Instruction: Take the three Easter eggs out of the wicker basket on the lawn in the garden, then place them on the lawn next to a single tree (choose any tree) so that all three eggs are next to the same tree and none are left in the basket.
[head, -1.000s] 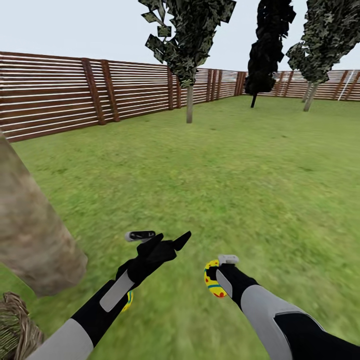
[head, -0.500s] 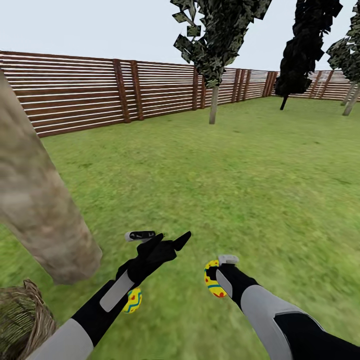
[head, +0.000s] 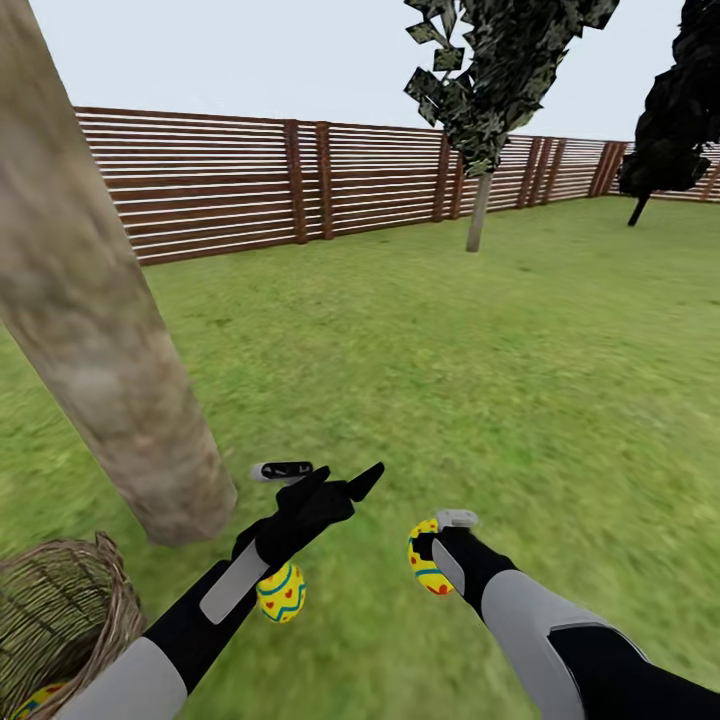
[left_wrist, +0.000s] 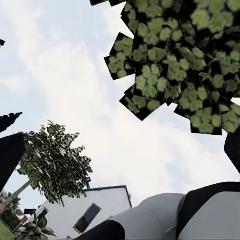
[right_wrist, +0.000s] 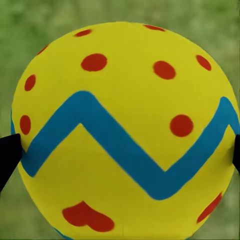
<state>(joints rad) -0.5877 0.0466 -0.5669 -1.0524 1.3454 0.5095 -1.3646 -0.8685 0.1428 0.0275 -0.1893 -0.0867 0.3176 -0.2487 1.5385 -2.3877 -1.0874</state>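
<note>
The left wrist view looks steeply upward into a pale blue sky (left_wrist: 60, 65) streaked with soft white cloud. A leafy crown (left_wrist: 185, 60) of blocky grey-green and dark leaves hangs overhead, its ragged edge cutting into the sky. Farther off, a second tree (left_wrist: 57, 162) with a thin pale stem leans in, its crown small against the clouds. Below it stands a white building (left_wrist: 95, 215) with a flat dark roofline and a slanted dark window. Some low foliage (left_wrist: 35, 231) sits beside that building. A dark pointed shape (left_wrist: 9, 150) juts in at one edge. The robot's own grey and black body (left_wrist: 190, 215) bulks close to the lens.
</note>
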